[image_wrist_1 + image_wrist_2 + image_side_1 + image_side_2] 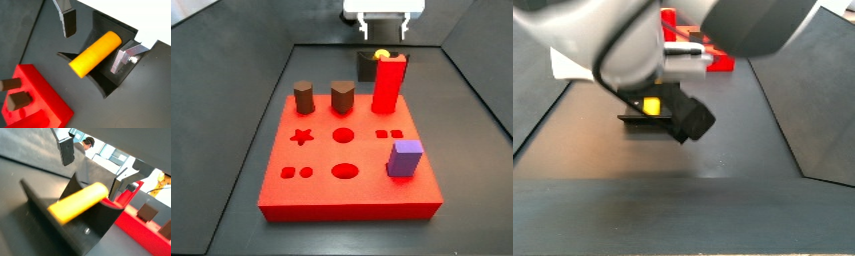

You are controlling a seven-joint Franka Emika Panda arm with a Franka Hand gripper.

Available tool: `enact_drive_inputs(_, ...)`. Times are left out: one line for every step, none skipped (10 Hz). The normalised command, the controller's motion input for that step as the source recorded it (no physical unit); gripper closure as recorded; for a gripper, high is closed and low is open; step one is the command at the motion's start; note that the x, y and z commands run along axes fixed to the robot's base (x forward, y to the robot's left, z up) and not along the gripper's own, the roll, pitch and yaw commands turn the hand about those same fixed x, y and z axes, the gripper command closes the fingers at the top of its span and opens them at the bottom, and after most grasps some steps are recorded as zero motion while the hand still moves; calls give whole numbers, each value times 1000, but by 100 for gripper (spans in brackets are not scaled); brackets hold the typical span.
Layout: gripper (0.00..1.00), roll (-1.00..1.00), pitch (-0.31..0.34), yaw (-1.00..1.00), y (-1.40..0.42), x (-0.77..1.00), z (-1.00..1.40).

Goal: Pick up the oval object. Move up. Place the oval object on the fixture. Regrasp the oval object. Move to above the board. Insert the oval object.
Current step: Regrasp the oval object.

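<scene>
Both wrist views look down past the gripper [97, 37] onto the fixture [107, 82]; side views face each other across the board [345, 165].

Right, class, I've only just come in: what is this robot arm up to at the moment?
The yellow peg lies on the dark fixture, propped at a slant. The gripper hangs over it with its fingers open on either side, not touching it in either wrist view. The red board, with brown pegs, a red post and a purple block standing on it, sits close beside the fixture.
</scene>
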Motion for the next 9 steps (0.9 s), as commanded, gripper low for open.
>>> enact_drive_inputs(0, 50, 94, 19, 3, -30, 541)
enact_drive_inputs(0, 49, 104, 4, 3, -31, 368)
enact_drive_inputs(0, 1000, 85, 13, -921, -67, 1000)
enact_drive_inputs(0, 1000, 82, 12, -1000, -70, 998)
enact_drive_inputs(0, 1000, 68, 10, -1000, -105, 954)
enact_drive_inputs(0, 1000, 62, 9, -1000, -125, 925)
enact_drive_inputs(0, 1000, 55, 8, -907, -117, 767)
enact_drive_inputs(0, 1000, 52, 7, -745, -88, 556)
enact_drive_inputs(0, 1000, 48, 7, -507, -57, 263)
